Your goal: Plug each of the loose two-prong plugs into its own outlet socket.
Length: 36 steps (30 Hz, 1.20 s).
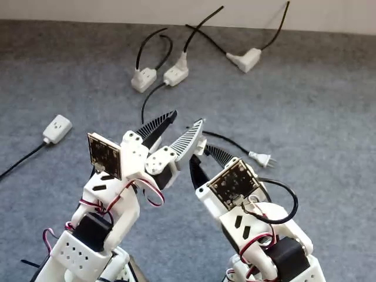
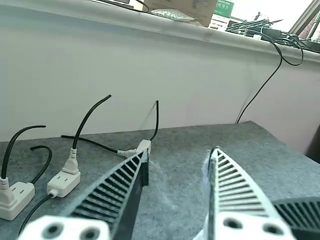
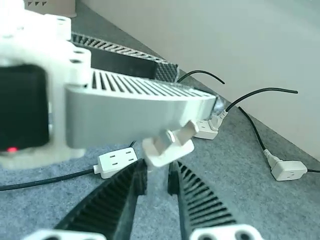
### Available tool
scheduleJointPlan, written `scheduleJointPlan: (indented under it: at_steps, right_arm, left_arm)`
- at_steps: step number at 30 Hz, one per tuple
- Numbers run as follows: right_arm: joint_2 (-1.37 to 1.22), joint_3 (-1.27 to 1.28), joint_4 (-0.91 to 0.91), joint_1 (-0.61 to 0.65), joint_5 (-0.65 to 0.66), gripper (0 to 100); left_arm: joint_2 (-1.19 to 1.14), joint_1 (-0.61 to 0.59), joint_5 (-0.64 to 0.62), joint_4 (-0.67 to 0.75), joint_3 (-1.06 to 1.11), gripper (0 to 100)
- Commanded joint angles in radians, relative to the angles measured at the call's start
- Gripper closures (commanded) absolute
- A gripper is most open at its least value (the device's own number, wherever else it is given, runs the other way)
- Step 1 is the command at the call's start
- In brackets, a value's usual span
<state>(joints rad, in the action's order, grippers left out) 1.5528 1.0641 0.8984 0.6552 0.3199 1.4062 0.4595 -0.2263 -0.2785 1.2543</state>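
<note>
**Right pincer has a plug**

The black, ribbed right gripper (image 3: 157, 175) is clamped on a white two-prong plug (image 3: 167, 150), its prongs poking out. Just beside it, the left gripper (image 2: 178, 155) stands partly open. Near the right gripper, a second white plug (image 1: 261, 157) lies on the grey carpet (image 1: 323, 117). Far beyond, a white socket block (image 1: 176, 74) carries a black-corded plug (image 1: 183, 60).
</note>
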Motion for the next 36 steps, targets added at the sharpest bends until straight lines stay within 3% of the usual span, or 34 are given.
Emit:
scheduleJointPlan:
  at_steps: [1, 6, 10, 16, 21, 24, 29, 36]
  right_arm:
    - [0.010, -0.036, 0.004, -0.021, -0.009, 92.6]
    - [0.012, 0.073, 0.019, -0.022, -0.009, 92.6]
    - [0.005, 0.124, 0.045, -0.084, -0.009, 92.6]
    - [0.002, 0.140, 0.093, -0.139, -0.015, 92.2]
    - [0.001, 0.189, 0.015, -0.133, -0.052, 92.0]
    - [-0.036, 0.231, -0.070, -0.130, -0.083, 86.8]
    - [-0.335, 0.163, -0.173, 0.002, -0.081, 84.4]
    - [-0.851, -0.180, -0.185, 0.249, -0.080, 84.4]
  left_arm:
    - [0.005, -0.001, -0.008, -0.005, -0.010, 79]
    - [0.007, -0.084, -0.012, -0.006, -0.036, 79]
    - [0.005, -0.257, -0.025, -0.006, -0.074, 79]
    - [-0.005, -0.549, -0.230, -0.005, -0.079, 79]
    - [-0.007, -0.702, -0.285, -0.005, -0.025, 79]
    - [-0.007, -0.762, -0.281, -0.005, 0.016, 79]
    - [-0.007, -0.960, -0.279, -0.009, 0.036, 79]
    - [-0.113, -1.303, -0.279, -0.106, 0.027, 79]
